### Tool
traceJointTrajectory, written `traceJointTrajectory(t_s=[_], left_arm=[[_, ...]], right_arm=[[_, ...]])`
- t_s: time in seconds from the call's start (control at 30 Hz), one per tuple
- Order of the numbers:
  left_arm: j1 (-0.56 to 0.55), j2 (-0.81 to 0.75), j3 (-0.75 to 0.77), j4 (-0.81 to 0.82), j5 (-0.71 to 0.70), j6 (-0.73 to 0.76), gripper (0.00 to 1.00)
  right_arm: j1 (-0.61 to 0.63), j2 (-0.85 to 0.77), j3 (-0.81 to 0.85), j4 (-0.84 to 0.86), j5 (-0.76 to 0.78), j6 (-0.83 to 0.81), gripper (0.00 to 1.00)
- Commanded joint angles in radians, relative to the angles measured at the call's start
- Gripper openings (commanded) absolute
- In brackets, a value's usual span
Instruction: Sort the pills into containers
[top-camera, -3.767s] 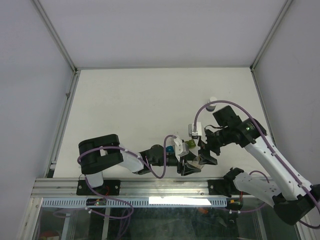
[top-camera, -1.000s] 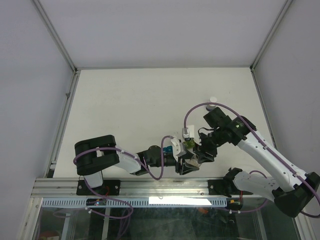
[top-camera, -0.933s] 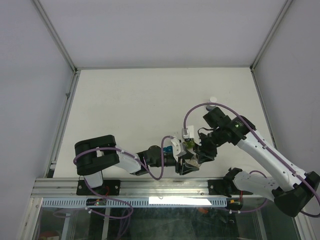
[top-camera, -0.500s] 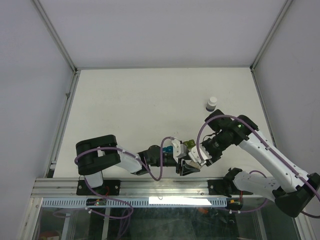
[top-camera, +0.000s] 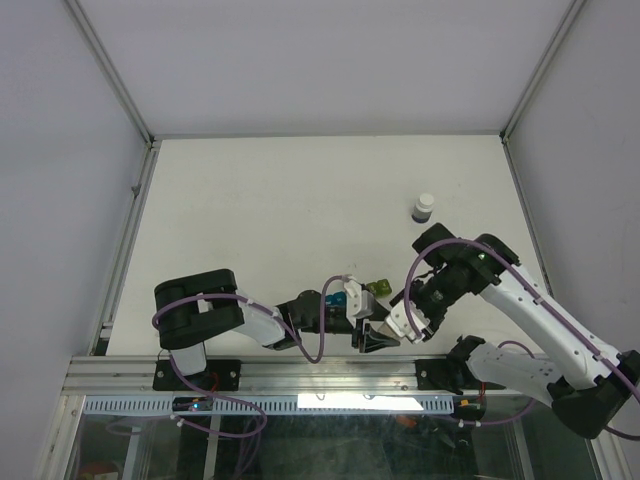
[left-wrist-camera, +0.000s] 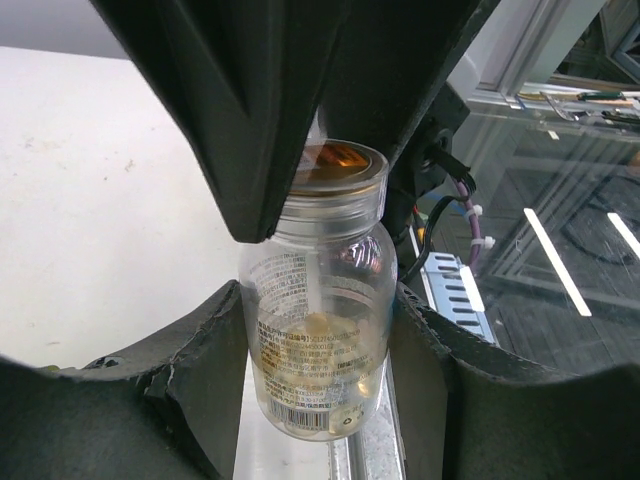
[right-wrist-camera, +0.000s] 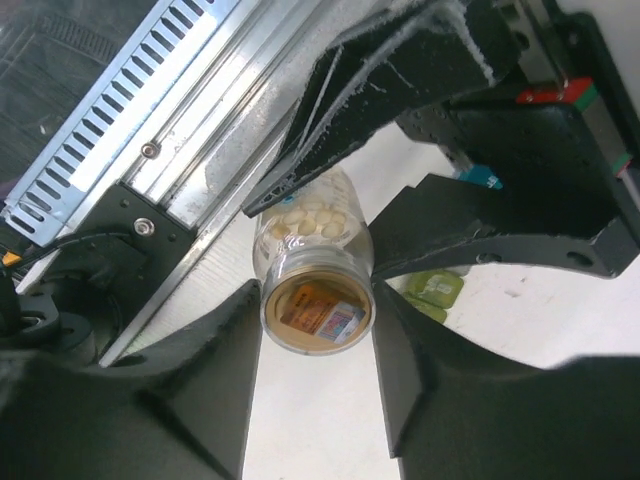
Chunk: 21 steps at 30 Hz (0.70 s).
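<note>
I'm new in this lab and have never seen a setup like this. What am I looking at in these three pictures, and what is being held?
These are two robot arms bolted to a table's near edge: the left arm and the right arm. One picture looks down from above. The other two come from a camera on each wrist, so the big dark shapes there are the pincers' own fingers. The left pincer grips a clear pill bottle round its body, and the right pincer clamps the bottle's neck end. On the white table lie small coloured compartments, partly hidden by the left wrist, and a small white-capped bottle further back.
</note>
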Motion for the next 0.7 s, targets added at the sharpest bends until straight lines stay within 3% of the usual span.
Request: traceJointTrajectory(t_s=[0.0,0.03,0.07,0.1,0.27,0.43,0.67], left_arm=[[-0.003,0.004,0.007,0.029,0.060,-0.016,0.00],[-0.003,0.003,0.004,0.029,0.059,-0.016,0.00],[-0.003,0.000,0.002,0.030,0.058,-0.018,0.00],[-0.003,0.000,0.001,0.030,0.056,-0.018,0.00],[-0.003,-0.002,-0.007,0.042,0.036,-0.025,0.00],[-0.006,-0.027,-0.010,0.036,-0.034,-0.047,0.00],[-0.012,-0.022,0.017,0.023,-0.076,-0.049,0.00]], right_arm=[[-0.002,-0.057,-0.046,0.157,-0.017,0.178,0.64],[-0.002,-0.067,-0.048,0.169,-0.014,0.215,0.74],[-0.002,-0.075,-0.045,0.175,-0.016,0.250,0.94],[-0.003,-0.084,-0.039,0.179,-0.021,0.288,0.99],[-0.023,-0.149,-0.015,0.168,-0.066,0.466,0.99],[-0.067,-0.193,-0.008,0.282,-0.058,0.920,0.99],[-0.087,-0.114,0.023,0.263,0.007,1.047,0.99]])
